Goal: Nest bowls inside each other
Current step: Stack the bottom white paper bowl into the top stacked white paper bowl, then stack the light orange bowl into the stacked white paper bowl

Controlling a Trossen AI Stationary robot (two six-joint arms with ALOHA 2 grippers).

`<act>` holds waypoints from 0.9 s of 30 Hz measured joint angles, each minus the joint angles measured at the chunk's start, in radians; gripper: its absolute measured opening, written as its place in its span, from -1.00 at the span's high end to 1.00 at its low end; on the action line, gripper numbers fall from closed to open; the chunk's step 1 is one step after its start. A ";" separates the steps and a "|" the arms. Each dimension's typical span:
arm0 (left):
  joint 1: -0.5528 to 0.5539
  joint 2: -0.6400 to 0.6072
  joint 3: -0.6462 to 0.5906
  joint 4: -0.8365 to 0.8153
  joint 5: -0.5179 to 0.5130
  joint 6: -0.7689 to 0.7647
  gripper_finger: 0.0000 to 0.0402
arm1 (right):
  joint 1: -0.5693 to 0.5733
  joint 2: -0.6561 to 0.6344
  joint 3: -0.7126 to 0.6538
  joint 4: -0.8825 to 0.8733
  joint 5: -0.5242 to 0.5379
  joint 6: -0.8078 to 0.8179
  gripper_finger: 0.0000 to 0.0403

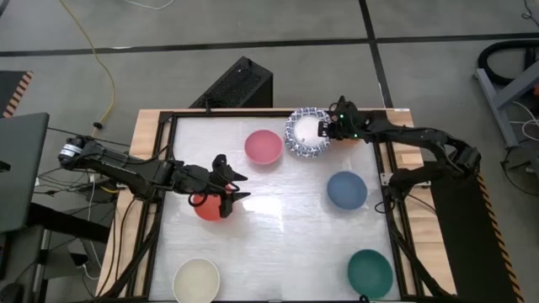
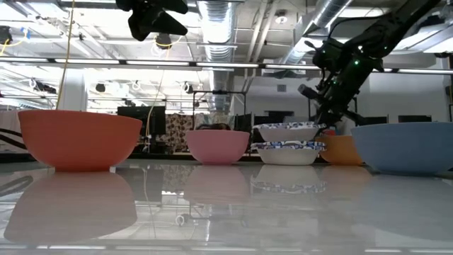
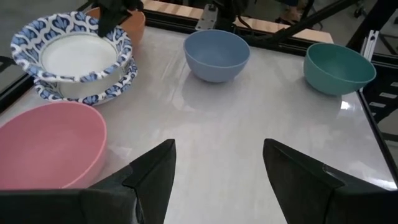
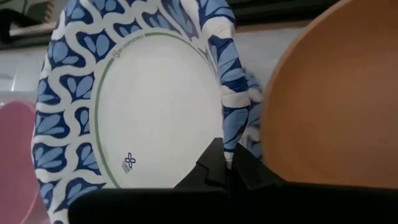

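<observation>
A white bowl with a blue patterned rim (image 1: 305, 133) sits in another patterned bowl (image 2: 287, 154) at the table's far edge. My right gripper (image 1: 325, 129) is shut on the top bowl's rim. An orange bowl (image 4: 336, 93) stands right beside the stack. A pink bowl (image 1: 264, 146), a blue bowl (image 1: 347, 189), a teal bowl (image 1: 370, 271) and a cream bowl (image 1: 197, 279) stand singly on their bases. My left gripper (image 1: 240, 185) hangs open above the table next to the red bowl (image 1: 206, 207), with nothing between its fingers (image 3: 155, 174). My right gripper pinches the top patterned bowl's rim (image 4: 229, 146) between its two fingers, on the side toward the orange bowl. One finger is inside the bowl and one outside. The fingers slant down from the table's right. The bowl stays mouth up, its bottom inside the patterned bowl below.
Black frame rails (image 1: 386, 181) run along the table's edges, with wooden strips outside them. A black box (image 1: 240, 84) stands beyond the far edge. The middle of the table (image 1: 286, 227) between the bowls is bare.
</observation>
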 joint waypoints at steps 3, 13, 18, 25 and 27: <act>0.000 0.000 0.000 0.000 -0.004 0.001 -0.15 | 0.001 0.000 0.000 0.001 -0.004 -0.001 0.93; 0.000 0.000 0.000 -0.001 -0.005 0.002 -0.15 | 0.007 0.000 0.000 0.001 0.004 -0.030 0.52; 0.000 0.000 0.000 -0.002 -0.005 0.001 -0.15 | 0.006 0.000 0.001 0.003 0.018 -0.043 0.29; 0.000 0.000 0.000 -0.002 -0.005 0.000 -0.15 | 0.005 0.000 0.001 0.005 0.020 -0.094 0.05; 0.000 0.000 0.000 -0.003 -0.005 0.000 -0.15 | 0.005 0.000 0.001 0.004 0.021 -0.112 0.02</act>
